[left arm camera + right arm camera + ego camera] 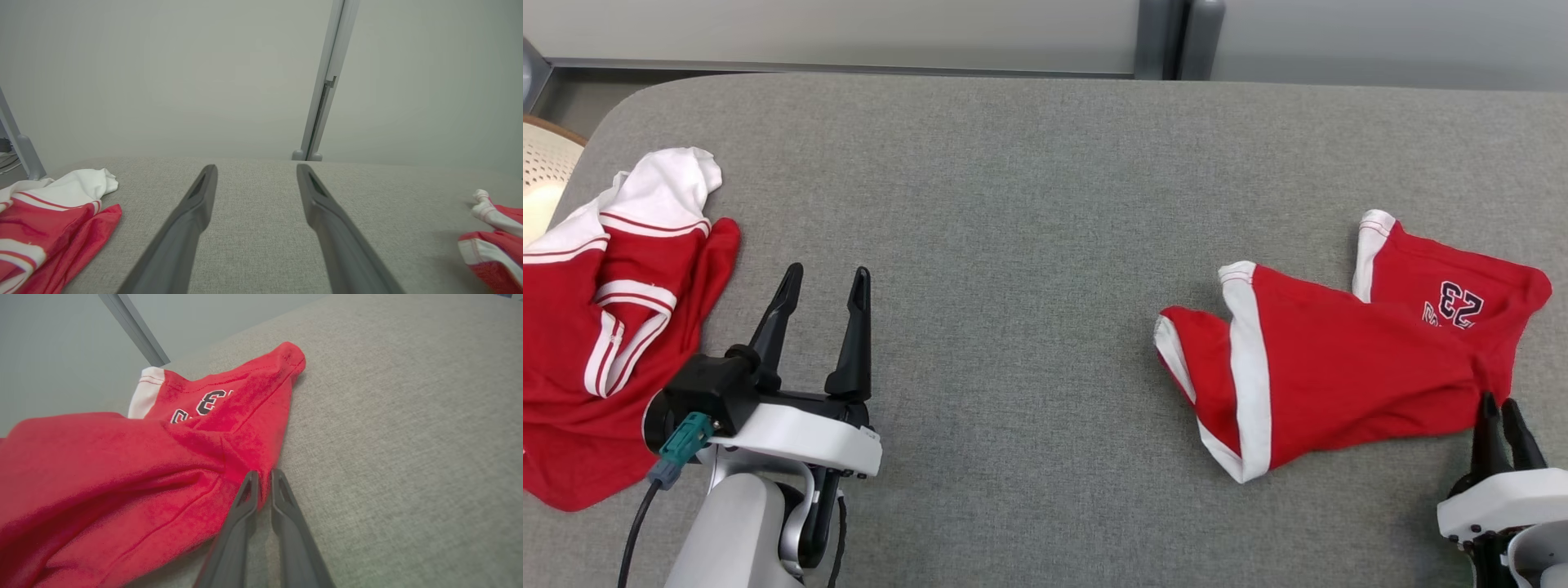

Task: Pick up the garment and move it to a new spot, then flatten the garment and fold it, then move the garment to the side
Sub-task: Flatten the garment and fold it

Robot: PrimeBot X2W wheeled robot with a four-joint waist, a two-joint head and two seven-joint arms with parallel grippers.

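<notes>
A grey cloth-covered table (1029, 204) takes up most of the scene, w/ a pale wall (849, 24) and a grey post (1180, 37) along its far edge. The garment (1339, 367), red w/ white trim and a "23" print, lies crumpled on the right side of the table. The right gripper (1501, 407) is nearly closed at the garment's near right corner, and the right wrist view shows red cloth right at the tips. A corner grip prob. makes sense: lifted from there, the cloth should hang and open out rather than bunch, which helps when it's laid down at a new spot. The garment isn't off the table yet, and the right gripper is starting to open.

The left gripper (827, 273) sits raised over bare table on the left side, fingers spread wide and holding nothing. It's likely parked clear until flattening needs both arms. Just left of it a second garment (596, 351), red w/ white stripes, is heaped at the left edge, touching neither gripper and well apart from the first.

Containers: a pale perforated thing (543, 175) shows at far left beyond the table, maybe a basket or a chair. Can't tell which, and no contents are visible.
</notes>
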